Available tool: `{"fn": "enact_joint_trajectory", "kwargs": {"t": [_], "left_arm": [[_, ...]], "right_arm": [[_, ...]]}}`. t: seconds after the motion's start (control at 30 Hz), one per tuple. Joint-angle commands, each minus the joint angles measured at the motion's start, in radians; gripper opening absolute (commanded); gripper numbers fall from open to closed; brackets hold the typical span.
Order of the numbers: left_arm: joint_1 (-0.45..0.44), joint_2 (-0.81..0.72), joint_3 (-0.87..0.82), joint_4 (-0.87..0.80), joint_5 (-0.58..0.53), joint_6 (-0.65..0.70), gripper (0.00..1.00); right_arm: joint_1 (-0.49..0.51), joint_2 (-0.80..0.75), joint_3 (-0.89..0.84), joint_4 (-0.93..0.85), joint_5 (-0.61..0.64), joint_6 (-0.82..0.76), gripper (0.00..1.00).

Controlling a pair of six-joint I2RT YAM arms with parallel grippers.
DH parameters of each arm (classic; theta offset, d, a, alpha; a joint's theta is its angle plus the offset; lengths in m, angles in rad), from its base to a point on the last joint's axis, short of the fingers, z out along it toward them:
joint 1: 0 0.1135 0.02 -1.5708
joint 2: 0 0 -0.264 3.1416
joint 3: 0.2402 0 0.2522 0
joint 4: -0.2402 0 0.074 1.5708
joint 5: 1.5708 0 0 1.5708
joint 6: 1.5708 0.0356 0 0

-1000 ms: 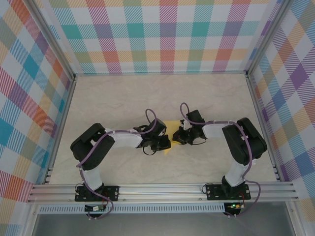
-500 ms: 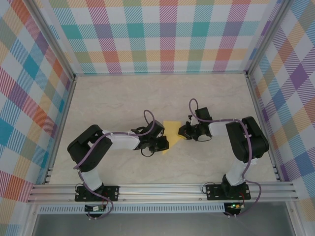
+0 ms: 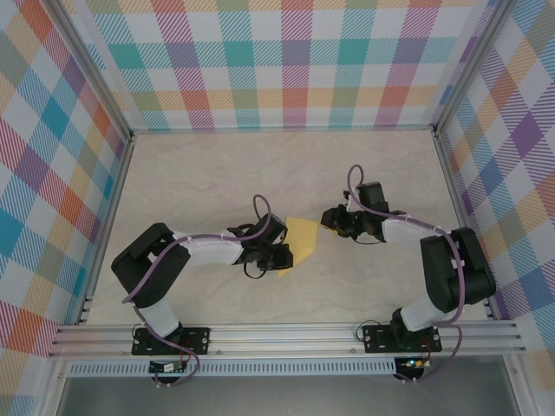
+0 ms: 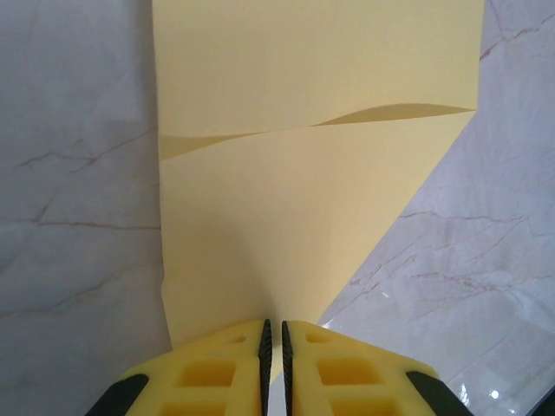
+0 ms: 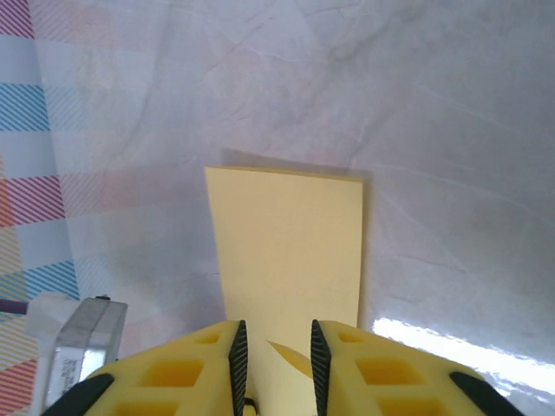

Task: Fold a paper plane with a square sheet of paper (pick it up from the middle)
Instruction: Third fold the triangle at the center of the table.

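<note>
The square sheet of paper (image 3: pixel 302 234) is yellow, folded, and lies near the middle of the table. In the left wrist view the paper (image 4: pixel 303 173) shows a folded flap with a slanted right edge. My left gripper (image 3: pixel 283 256) sits at the sheet's near left corner. Its jaws (image 4: pixel 273 334) stand a hair apart, pinching the paper's near edge. My right gripper (image 3: pixel 329 218) is just off the sheet's right edge. It (image 5: pixel 274 342) stands open, with the flat paper (image 5: pixel 286 243) lying under and beyond it, untouched.
The table is pale marble (image 3: pixel 217 173), walled by checked panels (image 3: pixel 286 61) at the back and sides. An aluminium rail (image 3: pixel 286 338) runs along the near edge by the arm bases. A purple cable loops over each arm.
My right gripper has let go, opened, and drawn back to the right and away from the sheet. More of the paper shows. The left gripper has shifted slightly left with the paper.
</note>
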Motion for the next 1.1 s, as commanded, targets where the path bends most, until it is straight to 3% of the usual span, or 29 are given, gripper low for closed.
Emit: {"fn": "enact_joint_trajectory", "kwargs": {"t": [0.0, 0.1, 0.33, 0.4, 0.47, 0.67, 0.73, 0.83, 0.93, 1.07], "left_arm": [[-0.008, -0.041, 0.042, -0.109, -0.023, 0.052, 0.16], [-0.007, -0.065, 0.082, -0.136, -0.039, 0.065, 0.18], [-0.004, -0.101, 0.125, -0.194, -0.133, 0.053, 0.23], [-0.005, -0.122, 0.122, -0.197, -0.177, 0.036, 0.27], [-0.005, -0.141, 0.109, -0.187, -0.214, 0.026, 0.31], [-0.004, -0.164, 0.106, -0.195, -0.311, -0.009, 0.37], [-0.005, -0.155, 0.112, -0.193, -0.313, -0.02, 0.39], [-0.004, -0.111, 0.154, -0.213, -0.294, -0.023, 0.39], [-0.005, -0.065, 0.2, -0.248, -0.308, -0.031, 0.37], [-0.005, -0.026, 0.244, -0.299, -0.346, -0.023, 0.34]], "right_arm": [[0.003, -0.066, -0.023, -0.08, 0.007, -0.029, 0.35], [0.004, -0.123, -0.028, -0.127, 0.031, -0.029, 0.49], [0.002, -0.251, 0.001, -0.249, 0.132, -0.05, 0.66], [0.002, -0.295, 0.014, -0.282, 0.172, -0.058, 0.87], [0.003, -0.335, 0.015, -0.295, 0.209, -0.064, 0.94], [0.003, -0.386, -0.02, -0.247, 0.282, -0.117, 0.98], [0.001, -0.345, 0.001, -0.312, 0.308, -0.111, 0.97], [0.0, -0.266, 0.05, -0.367, 0.204, -0.115, 0.96], [0.001, -0.17, 0.017, -0.232, 0.005, -0.054, 0.85], [0.001, -0.1, -0.014, -0.154, -0.044, 0.0, 0.81]]}}
